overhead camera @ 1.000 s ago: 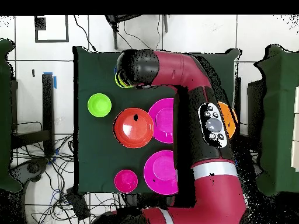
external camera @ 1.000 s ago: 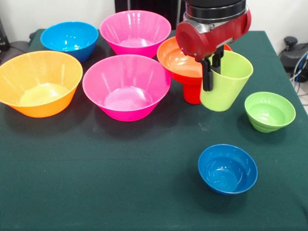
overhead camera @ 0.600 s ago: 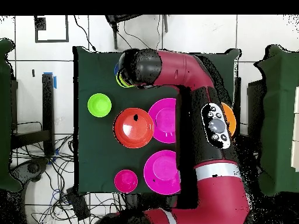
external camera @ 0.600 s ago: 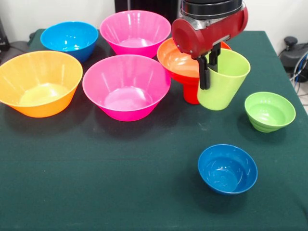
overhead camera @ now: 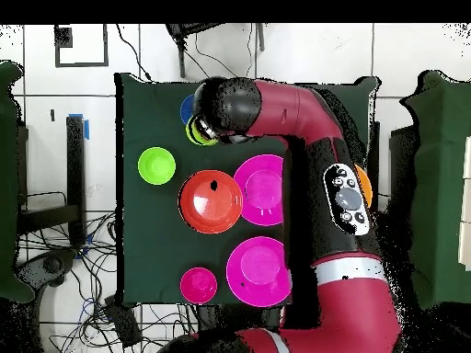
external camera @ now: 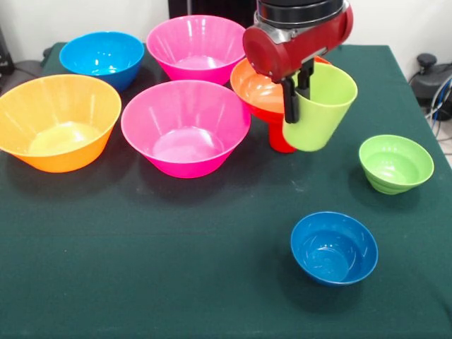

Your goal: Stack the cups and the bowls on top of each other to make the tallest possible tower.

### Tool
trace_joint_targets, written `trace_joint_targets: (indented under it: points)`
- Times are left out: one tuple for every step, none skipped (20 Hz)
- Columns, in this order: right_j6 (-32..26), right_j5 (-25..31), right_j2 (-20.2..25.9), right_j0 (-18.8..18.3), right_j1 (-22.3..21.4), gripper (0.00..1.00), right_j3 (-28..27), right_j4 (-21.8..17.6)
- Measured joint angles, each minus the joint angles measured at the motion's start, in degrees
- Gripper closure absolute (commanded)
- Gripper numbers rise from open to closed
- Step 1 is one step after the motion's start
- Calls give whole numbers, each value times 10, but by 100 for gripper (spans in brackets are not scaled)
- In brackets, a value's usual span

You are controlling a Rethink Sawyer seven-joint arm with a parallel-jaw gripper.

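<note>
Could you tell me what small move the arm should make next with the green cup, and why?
Probably carry the lime-green cup a little further over the wide red-orange bowl before lowering. The end effector pinches the cup's rim and holds it clear of the table, tilted, hanging in front of the bowl that sits on the red cup.

The gripper (external camera: 297, 83) has carried the lime-green cup (external camera: 318, 107) a little way level over the worktop (external camera: 176, 268). It has also moved toward the red-orange bowl (external camera: 258, 86), and the cup now overlaps the bowl's rim in the front view.
</note>
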Motion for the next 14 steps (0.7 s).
trace_joint_targets:
  points:
    - [0, 7, 1, -2, -1, 100, 2, -1]
    - [0, 12, 2, -5, -2, 100, 4, -1]
    - [0, 21, 6, -12, -6, 100, 11, -3]
    - [0, 25, 9, -16, -7, 100, 15, -5]
    - [0, 27, 11, -19, -9, 100, 17, -6]
    - [0, 31, 18, -30, -14, 100, 25, -8]
    - [0, 32, 22, -35, -16, 100, 29, -9]
    - [0, 33, 27, -43, -19, 100, 34, -12]
    - [0, 33, 32, -51, -21, 100, 39, -14]
    - [0, 33, 34, -55, -23, 100, 42, -16]
    - [0, 33, 36, -60, -24, 100, 46, -17]
    - [0, 33, 43, -72, -28, 100, 55, -21]
    - [0, 33, 49, -81, -31, 100, 62, -24]
    - [0, 33, 52, -86, -32, 100, 66, -25]
